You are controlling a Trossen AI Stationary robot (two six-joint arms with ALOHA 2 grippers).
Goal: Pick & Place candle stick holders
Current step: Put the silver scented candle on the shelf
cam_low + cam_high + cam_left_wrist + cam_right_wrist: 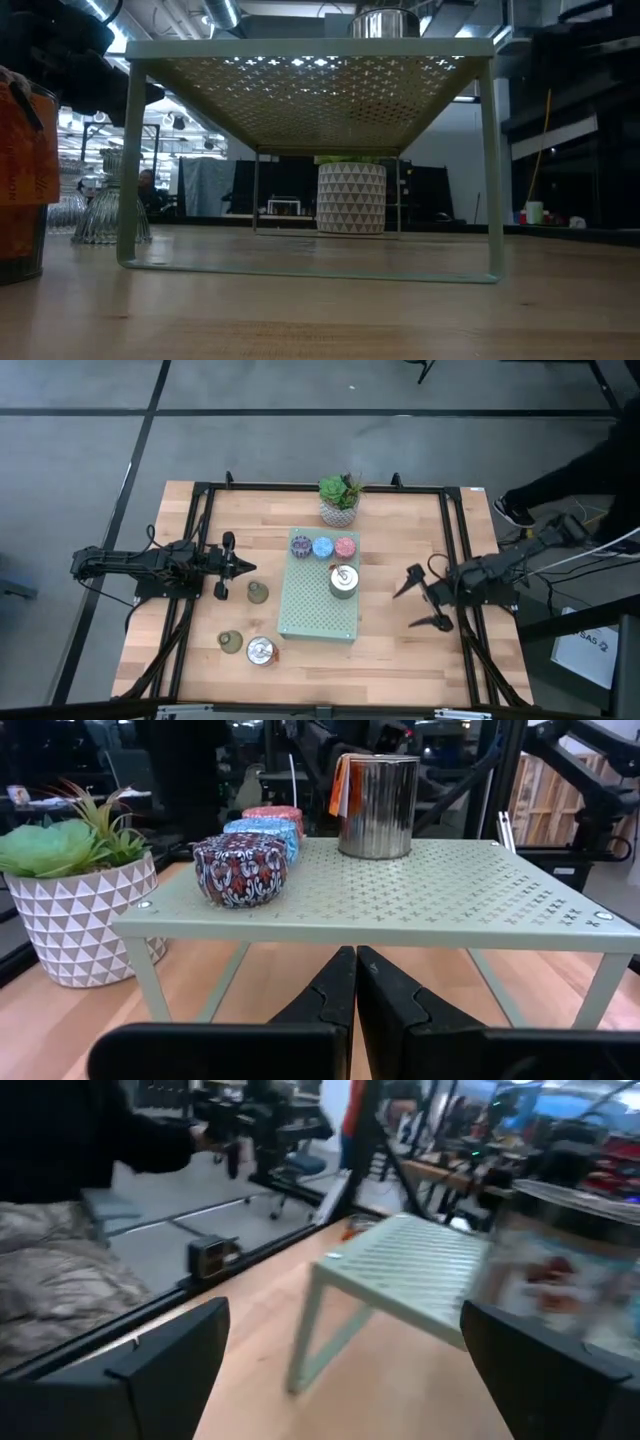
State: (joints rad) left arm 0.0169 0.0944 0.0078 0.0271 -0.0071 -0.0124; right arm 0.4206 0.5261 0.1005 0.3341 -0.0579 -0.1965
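A pale green perforated rack (312,610) stands mid-table. On its top sit the purple (301,545), blue (322,546) and pink (345,546) holders in a row, with a shiny silver holder (343,581) nearer. They also show in the left wrist view, purple (240,868) in front and silver (376,805) behind. Two olive-green holders (257,593) (231,642) and a second silver one (261,651) stand on the table left of the rack. My left gripper (248,567) (355,960) is shut and empty, just left of the rack. My right gripper (415,603) (345,1325) is open wide and empty, right of the rack.
A green succulent in a white patterned pot (340,500) stands at the table's far edge behind the rack. A black frame (200,540) runs around the tabletop. A person's dark shoe and leg (520,508) show beyond the right edge.
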